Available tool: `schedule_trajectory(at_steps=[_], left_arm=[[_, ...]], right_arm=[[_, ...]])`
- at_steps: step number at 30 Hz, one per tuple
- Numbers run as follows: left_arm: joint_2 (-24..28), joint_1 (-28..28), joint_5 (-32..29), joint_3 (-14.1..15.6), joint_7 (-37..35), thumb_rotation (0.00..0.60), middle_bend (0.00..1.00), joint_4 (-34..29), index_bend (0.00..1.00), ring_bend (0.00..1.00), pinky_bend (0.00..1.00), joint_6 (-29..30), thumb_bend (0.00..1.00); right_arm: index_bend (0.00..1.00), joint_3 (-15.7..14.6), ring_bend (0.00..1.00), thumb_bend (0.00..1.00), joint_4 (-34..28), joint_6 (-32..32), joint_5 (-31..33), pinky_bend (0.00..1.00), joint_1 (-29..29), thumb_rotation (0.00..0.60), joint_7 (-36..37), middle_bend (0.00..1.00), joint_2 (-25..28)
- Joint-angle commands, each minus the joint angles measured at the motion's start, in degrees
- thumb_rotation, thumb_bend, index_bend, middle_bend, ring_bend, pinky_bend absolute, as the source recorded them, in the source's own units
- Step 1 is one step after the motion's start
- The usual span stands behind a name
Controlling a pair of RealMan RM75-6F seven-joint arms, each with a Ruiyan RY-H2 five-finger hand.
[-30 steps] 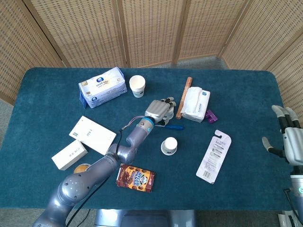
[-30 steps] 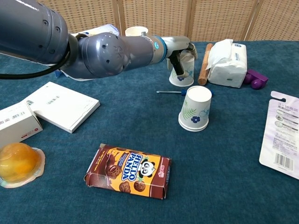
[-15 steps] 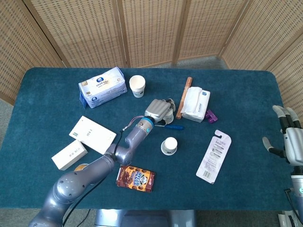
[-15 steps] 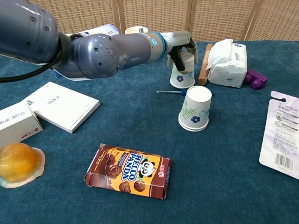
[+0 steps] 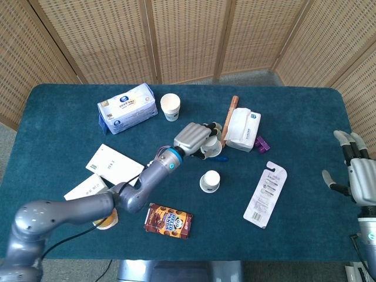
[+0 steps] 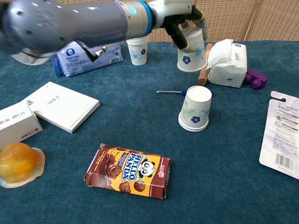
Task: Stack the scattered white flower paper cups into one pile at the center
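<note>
The blue table (image 6: 140,135) carries a brown box (image 6: 128,171) printed "HELLO PANDA" (nearest the chest camera). The left hand (image 6: 180,16) grips an upside-down flower cup (image 6: 192,49), lifted beyond the centre cup (image 6: 195,108). The right hand (image 5: 352,170) hangs empty, fingers spread.

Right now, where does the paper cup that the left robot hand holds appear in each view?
Head view: the held cup is near the middle, mostly hidden by the left robot hand, above the upside-down cup.
Chest view: the held cup is at top centre, lifted off the table, mouth down.
Shared landmark: the tissue pack lies just right of it.
</note>
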Motion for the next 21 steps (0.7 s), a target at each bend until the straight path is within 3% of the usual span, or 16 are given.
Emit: schedule_trajectory(at_steps=[1,5,10,21], left_arm=[[8.3,4.0,-0.6,0.4,1.7,0.600,0.22,-12.2,0.34,0.33,0.50,3.4,0.43],[12.0,5.2,-0.5,1.3,2.2,0.600,0.22,-19.1,0.34,0.32,0.50,3.8,0.43],[13.6,4.7,-0.8,2.4,2.9,0.600,0.21,-23.4,0.34,0.32,0.49,3.2,0.43],[12.0,1.0,-4.5,5.3,6.5,0.600,0.21,-23.2,0.34,0.31,0.49,1.7,0.43]], right_arm=[[0.02,-0.1,0.00,0.37,-0.3,0.3,-0.3,0.43,-0.1,0.600,-0.3,0.12,-0.1],[0.02,-0.2,0.00,0.37,-0.8,0.6,-0.5,0.43,-0.3,0.600,-0.4,0.12,0.0],[0.02,-0.4,0.00,0.37,-1.3,1.0,-0.8,0.43,-0.7,0.600,-0.5,0.12,0.2],[0.01,-0.9,0.00,0.37,-1.2,2.1,-1.4,0.43,-2.0,0.600,0.7,0.12,1.0]])
